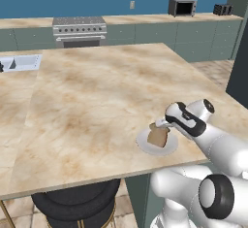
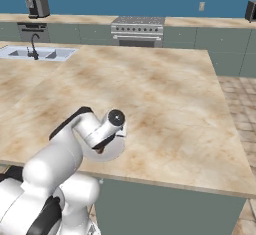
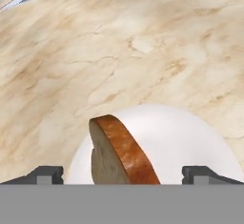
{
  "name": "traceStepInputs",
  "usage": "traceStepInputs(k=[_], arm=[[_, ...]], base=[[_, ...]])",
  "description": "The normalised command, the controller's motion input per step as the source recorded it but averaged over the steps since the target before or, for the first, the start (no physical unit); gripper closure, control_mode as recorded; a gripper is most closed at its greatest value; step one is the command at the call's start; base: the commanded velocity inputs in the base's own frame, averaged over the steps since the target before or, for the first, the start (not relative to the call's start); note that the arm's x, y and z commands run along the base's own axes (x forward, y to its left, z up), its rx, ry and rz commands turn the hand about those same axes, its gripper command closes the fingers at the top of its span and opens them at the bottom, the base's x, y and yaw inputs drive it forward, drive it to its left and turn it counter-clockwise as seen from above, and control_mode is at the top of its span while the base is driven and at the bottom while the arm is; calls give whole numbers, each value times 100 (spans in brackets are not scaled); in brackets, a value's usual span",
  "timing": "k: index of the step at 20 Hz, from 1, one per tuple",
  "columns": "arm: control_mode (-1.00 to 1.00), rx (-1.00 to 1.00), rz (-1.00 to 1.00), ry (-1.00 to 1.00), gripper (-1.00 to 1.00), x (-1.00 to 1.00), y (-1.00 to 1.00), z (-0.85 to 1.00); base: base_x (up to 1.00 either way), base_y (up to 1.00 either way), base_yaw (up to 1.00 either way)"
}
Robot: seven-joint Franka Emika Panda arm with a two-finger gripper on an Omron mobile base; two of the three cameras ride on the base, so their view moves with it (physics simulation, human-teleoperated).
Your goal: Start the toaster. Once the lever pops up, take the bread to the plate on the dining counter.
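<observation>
Where blue wall point(image 1: 72, 1) backs kitchen, dining counter point(image 1: 87, 96) beige marble.

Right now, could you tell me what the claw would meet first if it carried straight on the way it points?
Most likely the bread, standing between the open claw's fingertips; directly beneath it lies the plate on the dining counter.

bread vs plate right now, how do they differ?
Colour: the bread is tan-brown with an orange-brown crust; the plate is plain white.
Shape: the bread is a thin squarish slice, the plate a round disc.
Pose: the bread stands tilted on edge, while the plate lies flat on the dining counter.
Size: the plate is wider than the bread.
Shared: both sit at the counter's near edge, between the open fingers of the gripper.
</observation>
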Motion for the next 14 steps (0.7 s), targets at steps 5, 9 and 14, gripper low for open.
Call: traceStepInputs(k=[5, 9, 14], arm=[[-100, -8, 0, 0, -100, 12, 0, 17], [-100, -6, 0, 0, -100, 9, 0, 26], [-100, -5, 0, 3, -100, 1, 0, 34]], base=[[0, 0, 0], [0, 0, 0], [0, 0, 0]])
